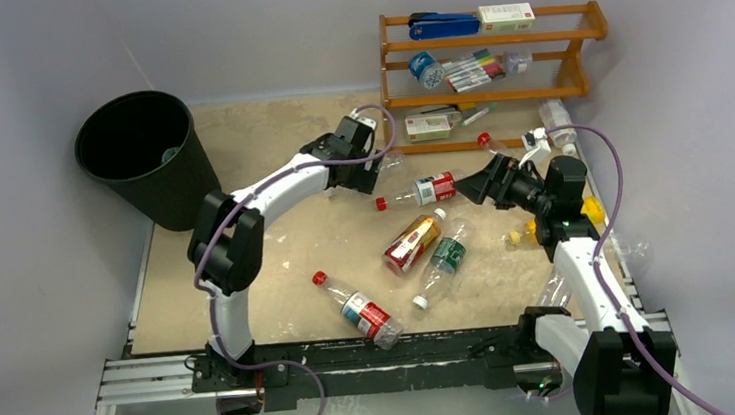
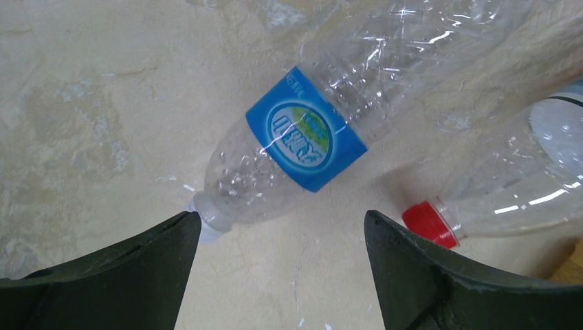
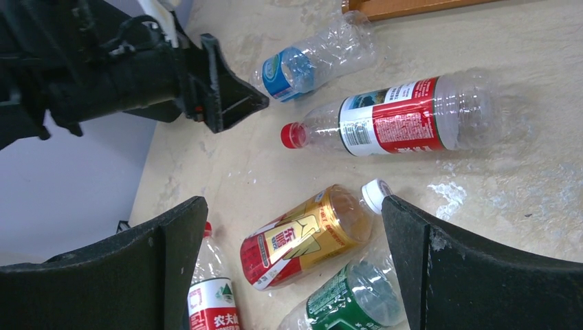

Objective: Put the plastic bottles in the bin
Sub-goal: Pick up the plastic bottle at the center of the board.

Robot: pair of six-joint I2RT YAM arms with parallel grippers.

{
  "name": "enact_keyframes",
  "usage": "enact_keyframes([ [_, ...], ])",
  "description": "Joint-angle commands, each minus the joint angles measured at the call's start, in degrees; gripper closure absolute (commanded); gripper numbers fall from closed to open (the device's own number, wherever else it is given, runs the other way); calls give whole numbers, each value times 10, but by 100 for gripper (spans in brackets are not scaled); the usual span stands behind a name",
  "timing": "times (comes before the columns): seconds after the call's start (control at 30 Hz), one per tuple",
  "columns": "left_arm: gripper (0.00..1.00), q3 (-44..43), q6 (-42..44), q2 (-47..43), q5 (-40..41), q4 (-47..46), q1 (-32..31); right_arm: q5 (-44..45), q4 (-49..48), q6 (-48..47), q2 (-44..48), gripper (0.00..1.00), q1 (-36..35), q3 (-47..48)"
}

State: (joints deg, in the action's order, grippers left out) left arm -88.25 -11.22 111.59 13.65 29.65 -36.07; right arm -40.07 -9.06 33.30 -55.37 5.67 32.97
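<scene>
The black bin [image 1: 143, 157] stands at the far left. My left gripper [image 1: 364, 173] is open and empty, low over a clear blue-label bottle [image 2: 306, 137] whose white cap [image 2: 205, 225] lies beside its left fingertip. A red-capped, red-label bottle [image 1: 422, 191] lies just right of it, its cap [image 2: 430, 223] by the other fingertip. My right gripper [image 1: 472, 182] is open and empty, above the table, facing an amber bottle [image 3: 302, 237] and a green bottle [image 3: 350, 295]. Another red-capped bottle [image 1: 357, 309] lies near the front. A yellow bottle [image 1: 593, 210] is partly hidden behind the right arm.
An orange wooden rack [image 1: 491, 56] with markers, boxes and a stapler stands at the back right. Clear bottles [image 1: 556, 116] lie by its right end. A pale object [image 1: 170, 154] shows inside the bin. A metal rail [image 1: 386, 351] runs along the front edge.
</scene>
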Motion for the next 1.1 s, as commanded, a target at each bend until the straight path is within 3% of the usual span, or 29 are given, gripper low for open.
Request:
enact_keyframes([
  [0.0, 12, -35, 31, 32, -5, -39, -1, -11, -10, -7, 16, 0, 0, -1],
  [0.5, 17, 17, 9, 57, -33, -98, -1, -12, 0, -10, 22, 0, 0, -4],
  [0.63, 28, 34, -1, 55, -40, -100, -1, -11, 10, -16, 23, 0, 0, 0],
  [0.77, 52, 37, -12, 54, -51, -73, -4, -8, 17, -27, 15, 0, 0, -1],
  [0.83, 58, 60, -17, 39, -45, -81, -6, -11, 16, -31, 5, 0, 0, -3],
  [1.07, 61, 122, -40, -21, -39, -93, -9, -13, 20, -38, -8, 0, 0, -2],
])
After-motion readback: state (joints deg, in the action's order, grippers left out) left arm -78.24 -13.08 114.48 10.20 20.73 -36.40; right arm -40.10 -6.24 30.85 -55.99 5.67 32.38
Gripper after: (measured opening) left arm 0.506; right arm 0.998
